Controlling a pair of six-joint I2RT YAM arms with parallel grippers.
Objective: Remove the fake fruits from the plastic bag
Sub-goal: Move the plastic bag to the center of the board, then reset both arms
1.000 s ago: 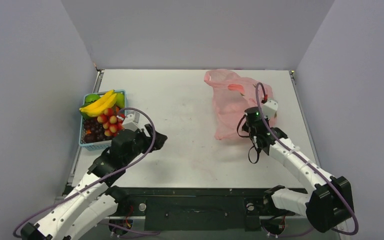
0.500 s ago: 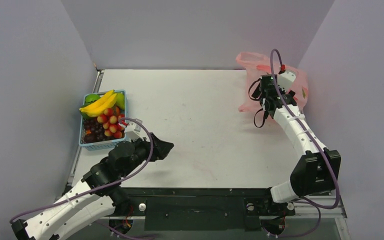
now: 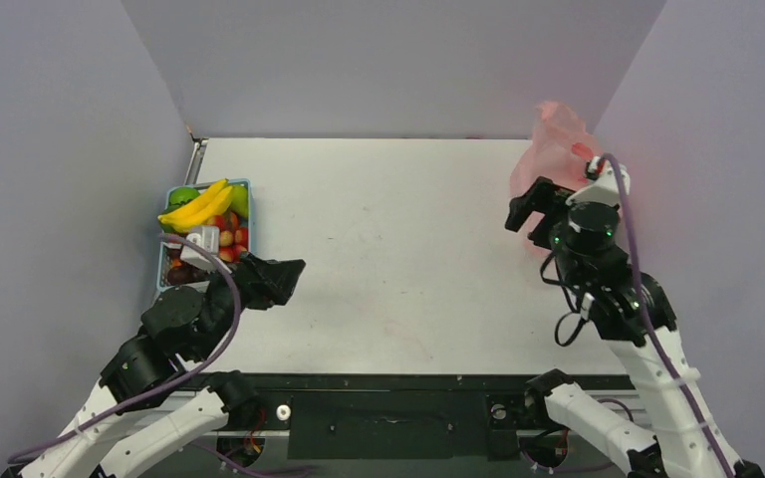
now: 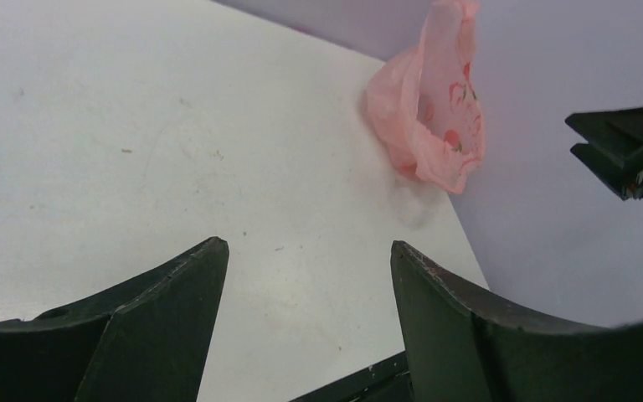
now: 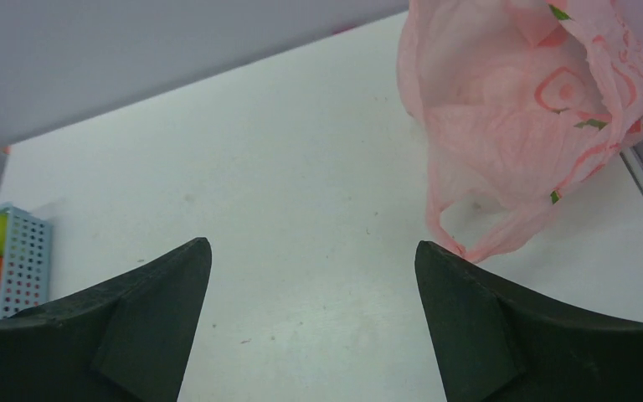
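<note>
The pink plastic bag stands crumpled at the table's back right corner against the wall, also seen in the left wrist view and the right wrist view. My right gripper hangs open just in front of it, touching nothing. The fake fruits lie in the light-blue basket at the left: yellow bananas, a green apple and a red-yellow cluster. My left gripper is open beside the basket, with bare table between its fingers.
Grey walls close in the table on the left, back and right. The basket's corner shows at the left of the right wrist view. The table's near edge is a dark rail by the arm bases.
The right arm carried the bag up and to the back right corner, then opened and let it go. The left arm drew back toward the basket.
</note>
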